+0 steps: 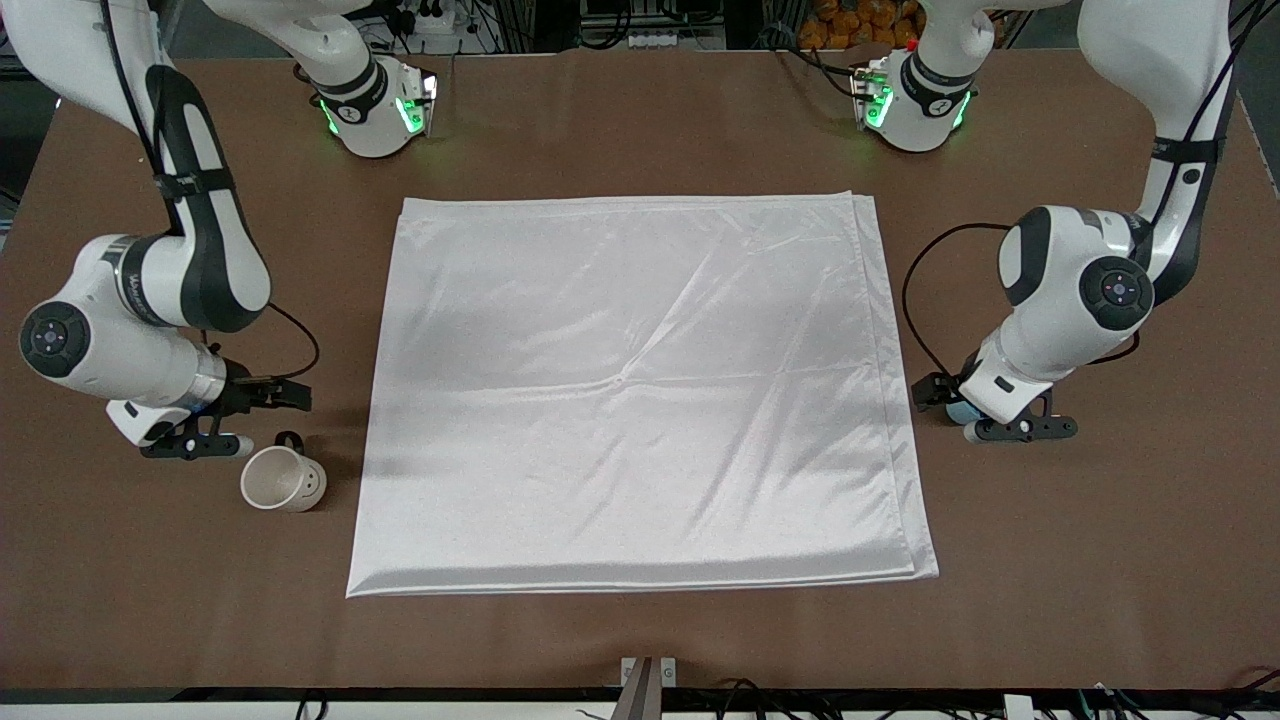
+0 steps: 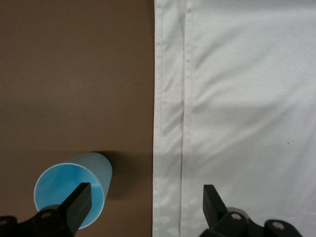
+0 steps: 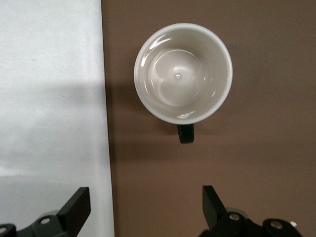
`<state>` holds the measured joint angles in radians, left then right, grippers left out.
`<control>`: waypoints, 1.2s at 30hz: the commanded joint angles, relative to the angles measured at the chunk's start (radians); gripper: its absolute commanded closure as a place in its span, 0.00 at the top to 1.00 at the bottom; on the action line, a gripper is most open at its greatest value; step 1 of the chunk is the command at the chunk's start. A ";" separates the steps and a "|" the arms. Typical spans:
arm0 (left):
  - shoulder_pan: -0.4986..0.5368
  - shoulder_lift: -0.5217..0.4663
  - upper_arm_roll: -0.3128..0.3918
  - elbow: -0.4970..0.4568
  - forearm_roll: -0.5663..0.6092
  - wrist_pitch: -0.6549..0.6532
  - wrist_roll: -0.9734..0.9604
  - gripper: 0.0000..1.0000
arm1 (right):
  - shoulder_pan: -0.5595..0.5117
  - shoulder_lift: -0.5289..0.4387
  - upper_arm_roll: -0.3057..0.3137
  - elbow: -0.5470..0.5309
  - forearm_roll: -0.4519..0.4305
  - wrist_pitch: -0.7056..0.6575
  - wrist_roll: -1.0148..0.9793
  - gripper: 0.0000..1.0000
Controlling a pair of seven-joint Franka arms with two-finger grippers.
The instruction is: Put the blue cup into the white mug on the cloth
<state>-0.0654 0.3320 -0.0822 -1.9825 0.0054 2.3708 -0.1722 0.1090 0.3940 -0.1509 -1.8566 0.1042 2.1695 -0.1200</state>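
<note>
The blue cup stands upright on the bare table just off the cloth's edge at the left arm's end; only a sliver of it shows in the front view. My left gripper is open and empty, low over the cup and the cloth's edge. The white mug stands upright and empty on the bare table beside the cloth at the right arm's end, with its black handle toward my right gripper. That gripper is open and empty, low over the table beside the mug.
The cloth lies flat in the middle of the brown table, with nothing on it. Both arm bases stand along the table's edge farthest from the front camera. A small bracket sits at the table's near edge.
</note>
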 commanded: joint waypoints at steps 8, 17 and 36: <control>0.038 0.059 -0.005 0.007 0.025 0.038 0.022 1.00 | -0.012 0.135 0.004 0.008 0.035 0.164 -0.046 0.98; 0.053 0.091 -0.007 0.005 0.025 0.053 0.023 1.00 | -0.014 0.187 0.002 0.013 0.032 0.259 -0.047 0.71; 0.062 0.136 -0.007 -0.025 0.025 0.076 0.022 0.32 | 0.009 0.152 0.004 0.103 0.031 0.173 -0.046 0.00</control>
<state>-0.0126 0.4658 -0.0822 -1.9854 0.0074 2.4141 -0.1566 0.1044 0.5742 -0.1505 -1.8028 0.1130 2.4203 -0.1617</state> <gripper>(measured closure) 0.260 0.890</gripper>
